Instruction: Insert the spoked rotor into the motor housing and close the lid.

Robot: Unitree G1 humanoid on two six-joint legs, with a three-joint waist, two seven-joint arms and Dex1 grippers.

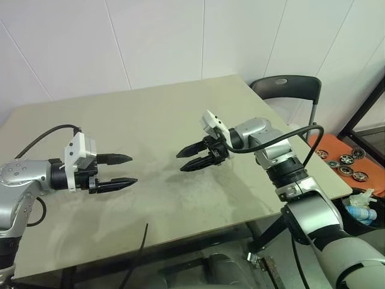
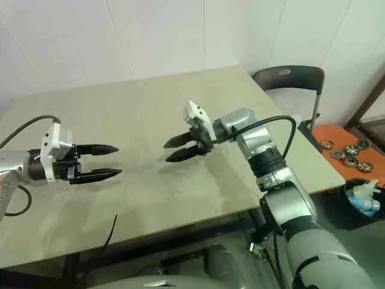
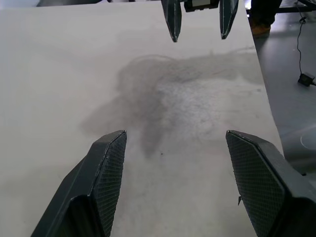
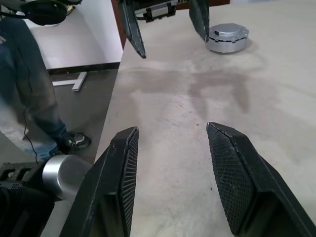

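Observation:
Both grippers hover open and empty over the beige table [image 1: 150, 114], tips facing each other across a gap. My left gripper [image 1: 133, 169] is at the left and my right gripper [image 1: 180, 162] is near the middle. In the right wrist view a round silver-grey metal puck [image 4: 226, 38], apparently the motor housing, stands on the table just beyond the left gripper [image 4: 173, 44]; its windings do not show from this angle. Several black-rimmed spoked wheels [image 1: 346, 160], which look like the spoked rotor, lie on an orange tray [image 1: 337, 144] off the table's right side. The lid is on top of the housing.
A dark chair [image 1: 289, 90] stands at the table's far right corner. A bin with a blue-and-white bottle [image 1: 361, 212] sits on the floor at the right. A person's legs in jeans [image 4: 24, 74] stand beside the table. A black cable [image 1: 141, 247] hangs off the front edge.

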